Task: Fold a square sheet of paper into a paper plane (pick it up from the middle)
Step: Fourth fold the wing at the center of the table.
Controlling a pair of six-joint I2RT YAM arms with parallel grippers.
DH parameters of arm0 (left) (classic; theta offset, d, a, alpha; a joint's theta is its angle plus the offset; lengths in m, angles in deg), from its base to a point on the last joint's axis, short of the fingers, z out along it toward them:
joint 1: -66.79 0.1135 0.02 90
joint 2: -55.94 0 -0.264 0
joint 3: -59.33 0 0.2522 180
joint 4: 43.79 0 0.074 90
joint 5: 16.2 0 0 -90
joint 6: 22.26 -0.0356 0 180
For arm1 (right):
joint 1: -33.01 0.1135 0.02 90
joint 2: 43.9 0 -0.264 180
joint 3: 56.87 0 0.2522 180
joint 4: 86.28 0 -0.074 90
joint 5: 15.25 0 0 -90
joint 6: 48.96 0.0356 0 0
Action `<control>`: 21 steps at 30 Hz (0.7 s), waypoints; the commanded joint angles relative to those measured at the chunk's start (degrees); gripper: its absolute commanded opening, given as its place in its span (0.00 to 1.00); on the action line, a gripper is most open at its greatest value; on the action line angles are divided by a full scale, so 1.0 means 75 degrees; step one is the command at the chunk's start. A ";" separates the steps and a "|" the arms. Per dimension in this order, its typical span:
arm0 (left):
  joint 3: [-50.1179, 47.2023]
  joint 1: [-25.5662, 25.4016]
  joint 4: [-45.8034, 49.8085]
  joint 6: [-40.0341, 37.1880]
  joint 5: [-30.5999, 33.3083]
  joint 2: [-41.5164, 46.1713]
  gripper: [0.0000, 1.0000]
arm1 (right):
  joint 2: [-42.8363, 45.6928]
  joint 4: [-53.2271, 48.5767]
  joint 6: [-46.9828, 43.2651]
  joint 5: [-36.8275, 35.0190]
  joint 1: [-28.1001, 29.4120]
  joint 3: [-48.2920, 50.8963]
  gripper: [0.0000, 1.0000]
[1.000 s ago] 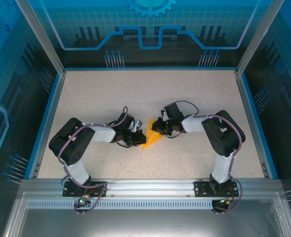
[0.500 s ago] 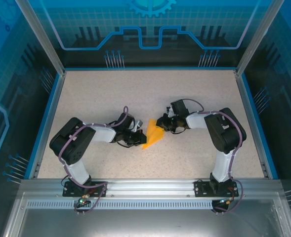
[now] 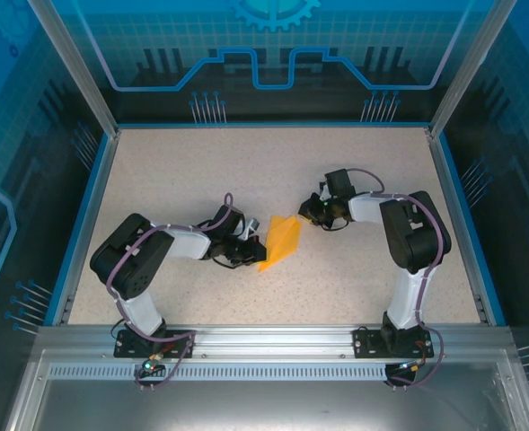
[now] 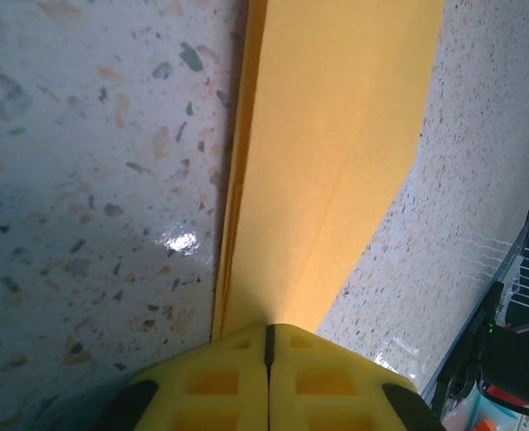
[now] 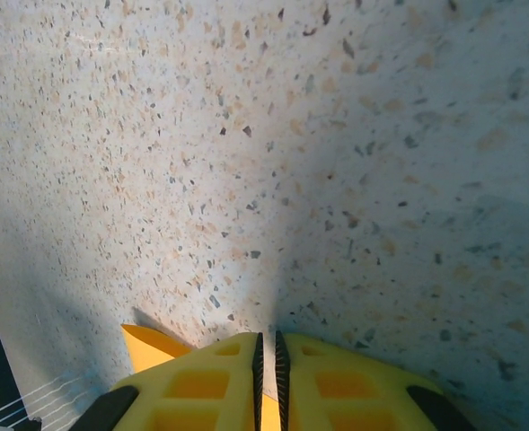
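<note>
Folding part-done: sheet of paper creased, mid-frame; left gripper clamped on it; right gripper part open near its corner; further folds remain.

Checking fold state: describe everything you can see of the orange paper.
The paper is thin, plain orange-yellow and folded into layers, with stacked edges showing along one side. It sits low on the speckled table, between the two arms. The left hand is shut on one end. A corner pokes out beside the right hand, whose slightly open fingers do not hold it.
</note>
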 commanded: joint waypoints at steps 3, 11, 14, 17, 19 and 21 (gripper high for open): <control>-0.0532 -0.0090 0.1550 -0.0363 0.0922 -0.0720 0.06 | 0.0961 -0.0431 -0.0204 -0.0109 0.0134 -0.0021 0.16; -0.0501 -0.0090 0.1510 -0.0335 0.0895 -0.0732 0.06 | 0.1535 -0.0135 0.0177 -0.0246 0.1356 0.0464 0.12; -0.0469 -0.0084 0.1513 -0.0337 0.0872 -0.0741 0.06 | 0.1430 0.0402 0.0568 -0.0242 0.1814 0.0781 0.11; -0.0434 -0.0089 0.1547 -0.0338 0.0869 -0.0744 0.06 | 0.1230 0.0506 0.0754 -0.0412 0.2216 0.0870 0.10; -0.0423 -0.0090 0.1550 -0.0338 0.0856 -0.0755 0.06 | 0.1071 0.0632 0.0841 -0.0426 0.2382 0.0911 0.09; -0.0411 -0.0084 0.1547 -0.0337 0.0857 -0.0767 0.06 | 0.0894 0.0678 0.0922 -0.0508 0.2471 0.0965 0.09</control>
